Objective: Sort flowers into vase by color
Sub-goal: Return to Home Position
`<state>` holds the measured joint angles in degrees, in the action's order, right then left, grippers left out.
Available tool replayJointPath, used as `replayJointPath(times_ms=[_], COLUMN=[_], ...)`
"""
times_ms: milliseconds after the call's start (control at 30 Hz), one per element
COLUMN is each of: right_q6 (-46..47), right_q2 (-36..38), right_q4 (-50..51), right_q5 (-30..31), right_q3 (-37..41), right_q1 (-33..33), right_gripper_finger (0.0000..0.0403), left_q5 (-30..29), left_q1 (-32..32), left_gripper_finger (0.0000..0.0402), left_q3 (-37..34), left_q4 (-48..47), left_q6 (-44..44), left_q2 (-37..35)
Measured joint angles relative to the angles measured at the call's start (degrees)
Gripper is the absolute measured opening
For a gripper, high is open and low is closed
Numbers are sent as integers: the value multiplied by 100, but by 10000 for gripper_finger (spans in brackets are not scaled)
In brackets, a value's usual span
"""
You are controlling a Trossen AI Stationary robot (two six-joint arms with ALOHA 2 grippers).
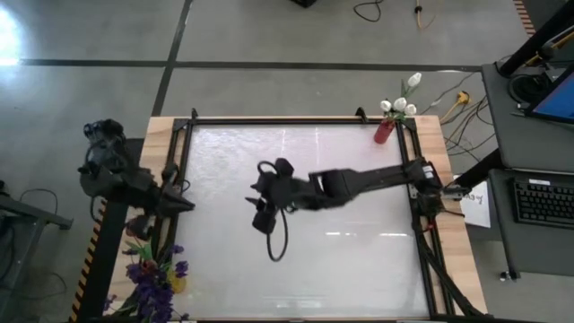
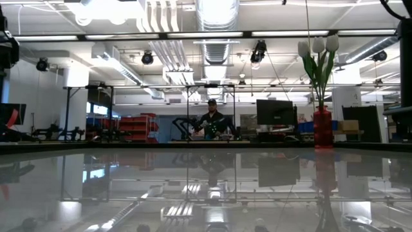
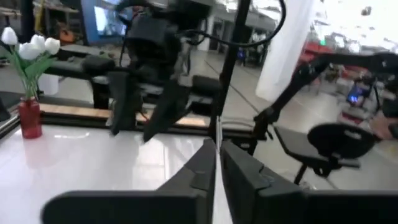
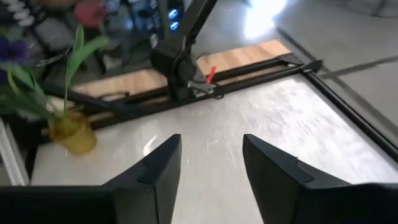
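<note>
Four white tulip buds stand by their stems in a red vase at the table's far right corner; the low view shows the same vase. Purple sprays stand in a yellow vase at the near left corner. A pink-red bud shows blurred beyond the yellow vase. My right gripper hovers open over the middle of the table, pointing left, and holds nothing. My left gripper waits shut at the table's left edge, also holding nothing.
The white tabletop has a black frame around it. A cable loop hangs under my right wrist. A desk with a keyboard stands to the right. A person sits far behind the table.
</note>
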<state>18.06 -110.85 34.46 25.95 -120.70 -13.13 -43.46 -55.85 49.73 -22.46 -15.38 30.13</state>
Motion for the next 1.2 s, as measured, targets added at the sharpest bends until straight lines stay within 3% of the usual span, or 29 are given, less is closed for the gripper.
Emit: replayJointPath(times_ms=[133,333,467,700,867,1033,1200], right_q6=[-554,-1209,-1499,-1870,-1916,-1784,-1617], right_q2=[-2,-2,21,506,1179,2157,3078], right_q4=[-130,-770,-922,-1021,-1273,-2125,-2803], right_q5=[-838,-2029,-2385,-2818,-2898,-2913,-2917], right_q3=[54,171,220,604,1523,2909,4159], right_q1=[418,1019,1294,1588,1748,1828,1843], right_gripper_finger=[140,102,77,41,25,18,18], left_q5=[40,986,1395,1408,1489,2429,3299], left_q1=[521,1888,2719,3485,3625,3897,4816], left_gripper_finger=[4,1,0,0,0,0,0], left_q3=[-499,-785,-765,-809,-1128,-1559,-2034], left_q4=[691,980,1071,1248,1394,2370,3168], left_q6=[-155,-614,-292,141,152,157,-78], left_q2=[163,561,779,572,351,265,394])
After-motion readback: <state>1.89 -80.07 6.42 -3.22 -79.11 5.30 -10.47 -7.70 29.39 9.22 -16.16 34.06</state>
